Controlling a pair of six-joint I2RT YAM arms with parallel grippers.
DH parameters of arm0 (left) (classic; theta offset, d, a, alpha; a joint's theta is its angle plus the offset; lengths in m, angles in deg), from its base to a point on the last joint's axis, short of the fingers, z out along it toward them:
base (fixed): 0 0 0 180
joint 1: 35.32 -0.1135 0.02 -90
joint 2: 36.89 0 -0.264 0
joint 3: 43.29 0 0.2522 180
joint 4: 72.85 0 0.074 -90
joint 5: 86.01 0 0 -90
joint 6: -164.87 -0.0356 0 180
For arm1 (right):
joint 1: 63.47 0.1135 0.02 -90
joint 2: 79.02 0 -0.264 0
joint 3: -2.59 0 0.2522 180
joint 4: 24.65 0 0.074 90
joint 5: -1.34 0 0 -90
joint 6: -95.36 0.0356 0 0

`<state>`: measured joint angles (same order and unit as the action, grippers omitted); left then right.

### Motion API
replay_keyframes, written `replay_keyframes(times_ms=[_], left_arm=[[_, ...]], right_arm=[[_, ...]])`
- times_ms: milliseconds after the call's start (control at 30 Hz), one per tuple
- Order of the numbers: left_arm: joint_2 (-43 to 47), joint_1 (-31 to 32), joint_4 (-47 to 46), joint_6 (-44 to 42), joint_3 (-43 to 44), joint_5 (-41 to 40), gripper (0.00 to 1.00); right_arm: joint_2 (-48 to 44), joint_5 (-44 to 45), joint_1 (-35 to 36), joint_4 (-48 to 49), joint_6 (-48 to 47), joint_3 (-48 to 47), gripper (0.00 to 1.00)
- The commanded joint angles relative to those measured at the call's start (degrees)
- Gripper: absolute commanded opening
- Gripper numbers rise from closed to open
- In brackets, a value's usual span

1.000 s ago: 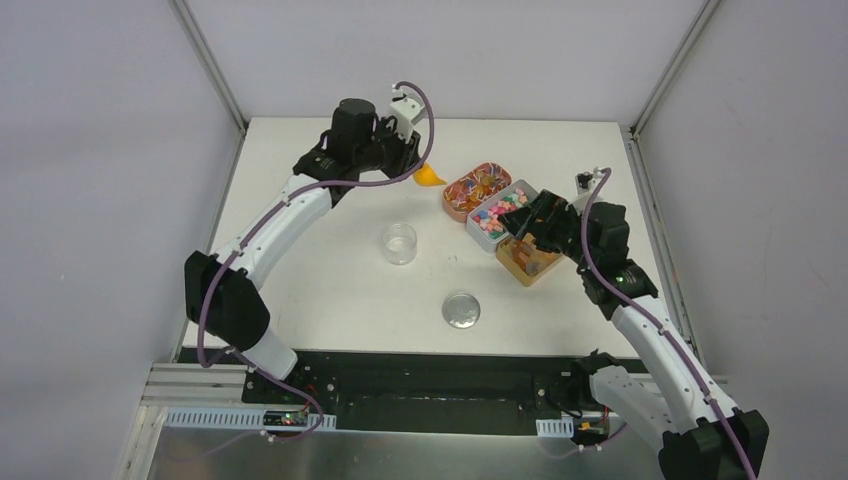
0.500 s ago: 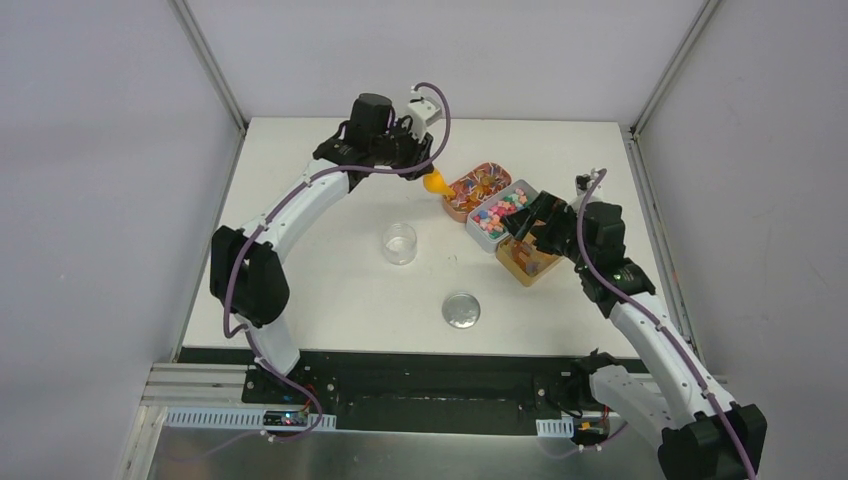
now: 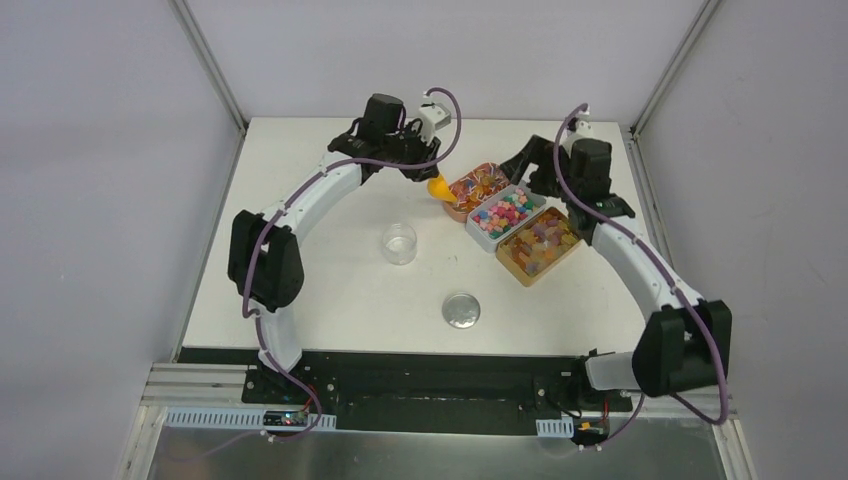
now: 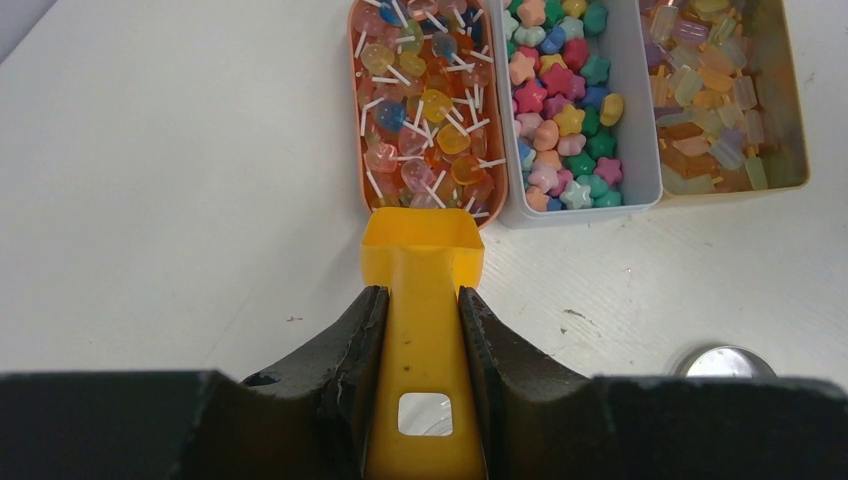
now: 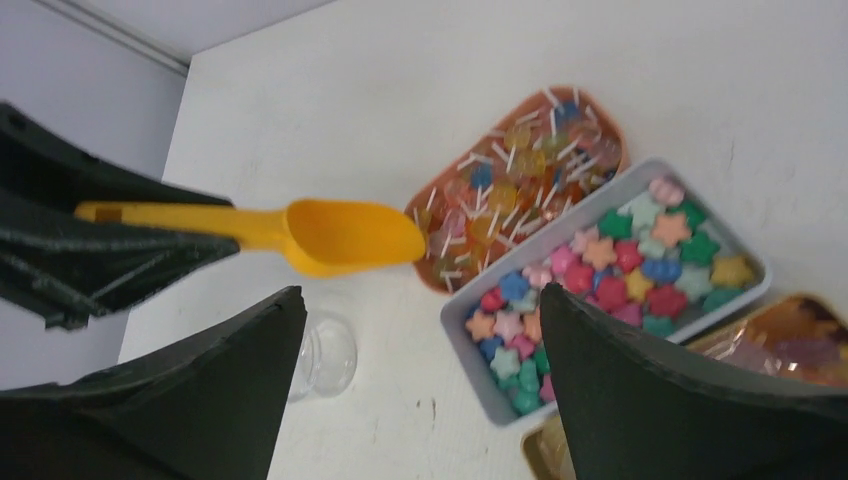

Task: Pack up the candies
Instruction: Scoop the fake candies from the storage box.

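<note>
Candies [image 3: 505,213] fill three open trays set side by side on the far right part of the white tabletop [image 3: 330,290]. Stick sweets lie in the orange tray [image 4: 352,120], coloured stars in the grey tray [image 4: 648,120], amber and pale chunks in the tan tray [image 4: 792,120].

The left gripper [image 4: 420,300] is clamped on the handle of the yellow-orange scoop [image 4: 420,250]. The scoop's bowl is at the orange tray's end, but contact with the rim cannot be judged. The handle's rear end is cut off by the left wrist view's lower edge. The right gripper [image 5: 420,300] hangs above the trays, jaws spread wide and holding nothing.

In the right wrist view one finger hides part of the clear jar [image 3: 399,243], and the other covers most of the tan tray. The silver lid [image 3: 461,310], nearer the tabletop's near edge, is half hidden behind the gripper body in the left wrist view.

The tabletop shows faint scuffs. Plain pale grey walls enclose it, with metal posts rising at its far corners.
</note>
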<state>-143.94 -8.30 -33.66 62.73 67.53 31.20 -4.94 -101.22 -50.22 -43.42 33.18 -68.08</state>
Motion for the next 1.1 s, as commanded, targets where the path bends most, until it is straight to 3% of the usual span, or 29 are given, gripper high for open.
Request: replay_keyframes(times_ms=[0,500,733,1067], left_arm=[[-0.77,0.22,-0.44,-2.35,4.37,0.38,0.0],[-5.53,0.63,0.01,-2.26,5.62,0.24,0.0],[-7.7,1.32,0.04,-2.27,7.64,-1.78,0.0],[-9.15,1.45,0.06,-2.18,8.34,-3.29,0.0]], right_arm=[[9.61,0.8,-2.36,-0.43,-8.27,-11.47,0.88],[37.46,-2.95,-6.52,-8.7,-19.67,-36.89,0.49],[48.93,-6.87,-6.65,-16.38,-24.04,-49.19,0.48],[55.41,-8.3,-8.0,-16.51,-25.33,-51.47,0.39]])
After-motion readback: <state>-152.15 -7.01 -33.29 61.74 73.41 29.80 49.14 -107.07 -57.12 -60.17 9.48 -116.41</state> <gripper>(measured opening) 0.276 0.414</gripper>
